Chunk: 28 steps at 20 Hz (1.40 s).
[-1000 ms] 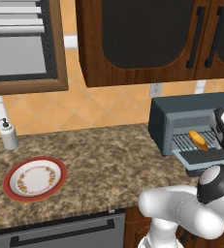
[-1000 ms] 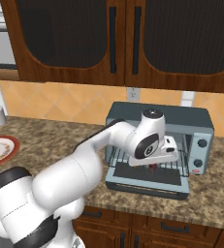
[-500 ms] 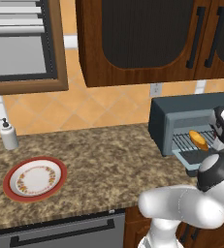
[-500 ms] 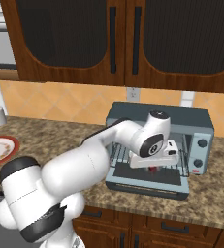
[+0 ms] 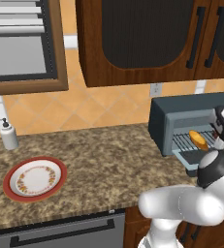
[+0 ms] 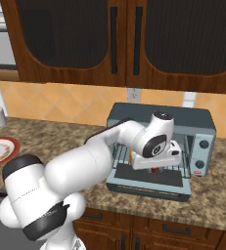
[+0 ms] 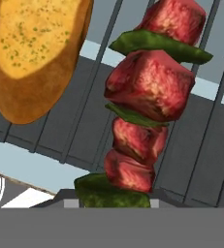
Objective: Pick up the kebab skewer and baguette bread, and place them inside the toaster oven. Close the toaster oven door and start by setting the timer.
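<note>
The toaster oven [image 6: 159, 146] stands at the right of the right base view on the speckled surface [image 5: 104, 160], its door [image 6: 148, 186] dropped open toward the bottom of the frame. Inside, the baguette bread [image 7: 36, 58] already lies on the wire rack [image 7: 200, 155], at the upper left of the hand view. The claw [image 6: 156, 168] is clamped on the kebab skewer [image 7: 145, 106], which hangs over the rack right of centre, so 1 item looks placed, leaving the skewer's release, the door and the timer.
</note>
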Tool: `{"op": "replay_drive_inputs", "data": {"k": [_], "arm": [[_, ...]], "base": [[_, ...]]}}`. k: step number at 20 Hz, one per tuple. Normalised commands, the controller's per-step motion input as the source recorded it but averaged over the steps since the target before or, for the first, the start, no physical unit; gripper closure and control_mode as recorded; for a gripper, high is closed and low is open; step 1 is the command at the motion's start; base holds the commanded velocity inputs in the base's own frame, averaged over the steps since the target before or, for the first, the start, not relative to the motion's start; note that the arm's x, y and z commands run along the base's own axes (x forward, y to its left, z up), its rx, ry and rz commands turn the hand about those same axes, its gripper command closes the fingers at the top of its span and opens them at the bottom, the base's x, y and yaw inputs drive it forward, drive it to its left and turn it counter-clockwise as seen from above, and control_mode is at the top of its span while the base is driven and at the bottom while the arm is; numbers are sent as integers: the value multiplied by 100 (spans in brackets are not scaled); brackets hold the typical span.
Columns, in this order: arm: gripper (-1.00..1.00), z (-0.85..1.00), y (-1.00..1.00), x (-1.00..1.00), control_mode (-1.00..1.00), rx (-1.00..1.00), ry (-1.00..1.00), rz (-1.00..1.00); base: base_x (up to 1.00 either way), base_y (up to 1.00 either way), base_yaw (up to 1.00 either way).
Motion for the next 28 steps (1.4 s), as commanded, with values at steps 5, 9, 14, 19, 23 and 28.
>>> {"op": "replay_drive_inputs", "data": {"k": [5, 9, 14, 19, 23, 28], "arm": [[100, 0, 0, 23, -100, 1, 0, 0], [100, -1, 0, 5, -100, 4, 0, 0], [100, -19, 0, 0, -100, 4, 0, 0], [100, -5, 0, 0, -100, 2, 0, 3], [100, 0, -3, 0, -100, 0, 0, 4], [-100, -15, 0, -2, -100, 0, 0, 3]], "base": [[0, 0, 0], [0, 0, 0], [0, 0, 0], [0, 0, 0], [0, 0, 0], [0, 0, 0]]}}
